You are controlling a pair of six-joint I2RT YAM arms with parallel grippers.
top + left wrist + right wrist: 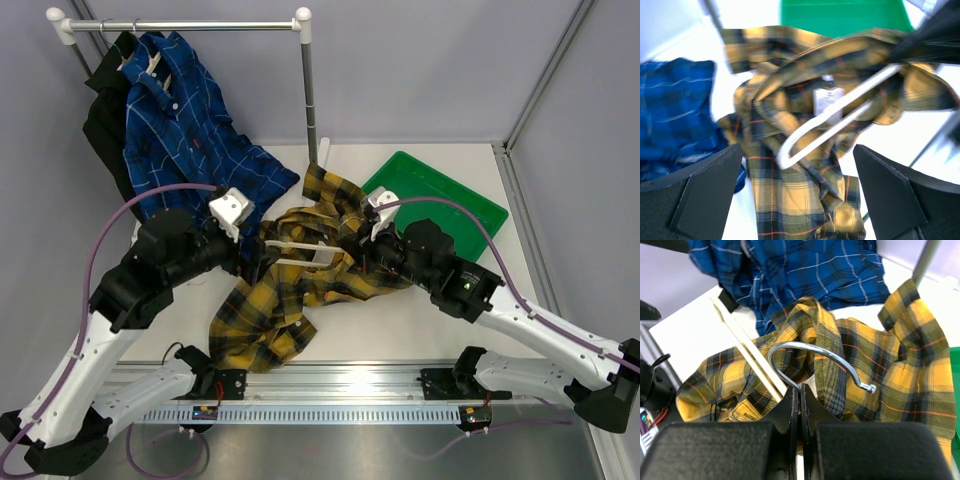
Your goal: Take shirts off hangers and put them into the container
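**Left gripper (pixel 796 150) spread wide, right gripper (pixel 800 392) clamped on a hanger (pixel 746 351)**

At far left the black shirt (pixel 100 125) and the blue shirt (pixel 185 130) hang from the rail (pixel 180 25). The blue shirt's tail spills onto the table (pixel 400 320) and touches the yellow plaid shirt (pixel 265 315). The left gripper's fingers stand apart over that crumpled plaid shirt and hold nothing. The white hanger lies across the folds by the collar label. The right gripper's jaws are pressed together at the base of the hanger's metal hook (pixel 815 352). Behind, the rail's upright post (pixel 312 100) stands between the blue shirt and the green container (pixel 445 190). The container sits at the right rear, and the right arm crosses its near corner.
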